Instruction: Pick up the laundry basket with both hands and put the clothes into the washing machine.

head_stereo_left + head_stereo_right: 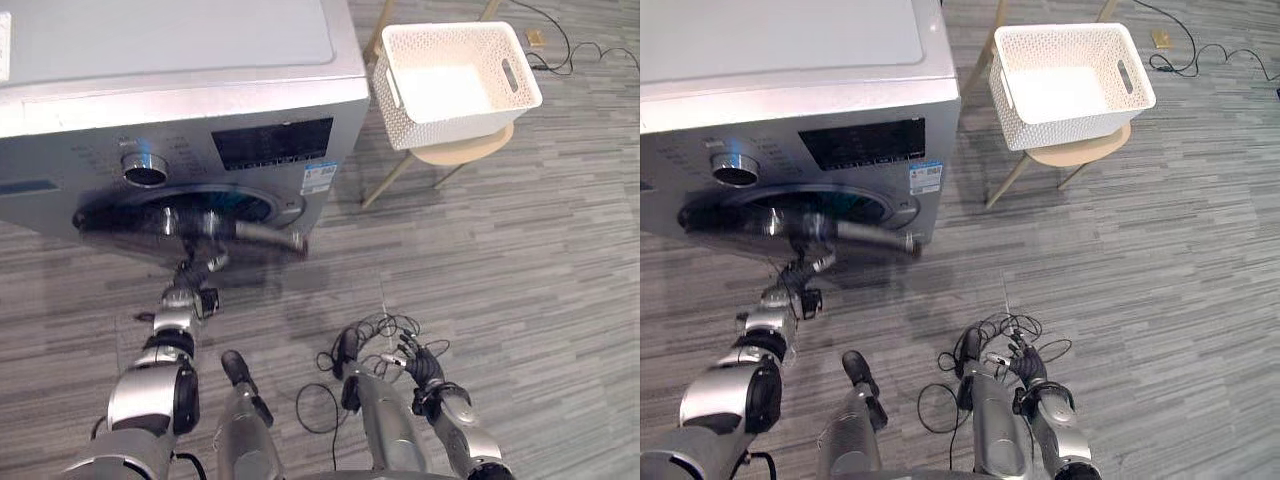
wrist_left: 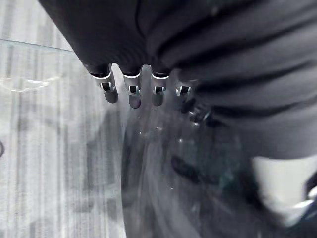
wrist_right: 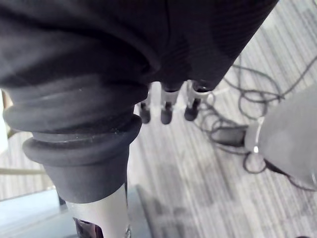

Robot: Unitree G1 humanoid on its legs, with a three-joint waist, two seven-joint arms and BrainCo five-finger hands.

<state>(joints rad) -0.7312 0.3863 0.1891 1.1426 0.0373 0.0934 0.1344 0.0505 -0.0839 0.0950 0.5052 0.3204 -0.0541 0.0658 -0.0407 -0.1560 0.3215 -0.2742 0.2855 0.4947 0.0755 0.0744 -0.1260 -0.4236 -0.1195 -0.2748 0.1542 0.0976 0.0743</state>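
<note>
The silver washing machine point(image 1: 180, 110) stands at the upper left, its round front opening dark. Its door point(image 1: 262, 236) hangs partly swung out and looks blurred. My left hand point(image 1: 200, 270) reaches up to the door's lower edge. In the left wrist view its straight fingers point(image 2: 133, 94) lie against the door's glass point(image 2: 163, 188). The white perforated laundry basket point(image 1: 440, 125) sits on a wooden stool point(image 1: 465, 152) at the upper right, its inside bare white. My right hand point(image 1: 418, 365) hangs low over the floor, far from the basket, fingers point(image 3: 166, 111) relaxed and holding nothing.
Grey striped floor lies between the machine and the stool. The stool's legs point(image 1: 385, 185) splay out right next to the machine's right side. A small outlet box point(image 1: 535, 38) lies on the floor behind the basket.
</note>
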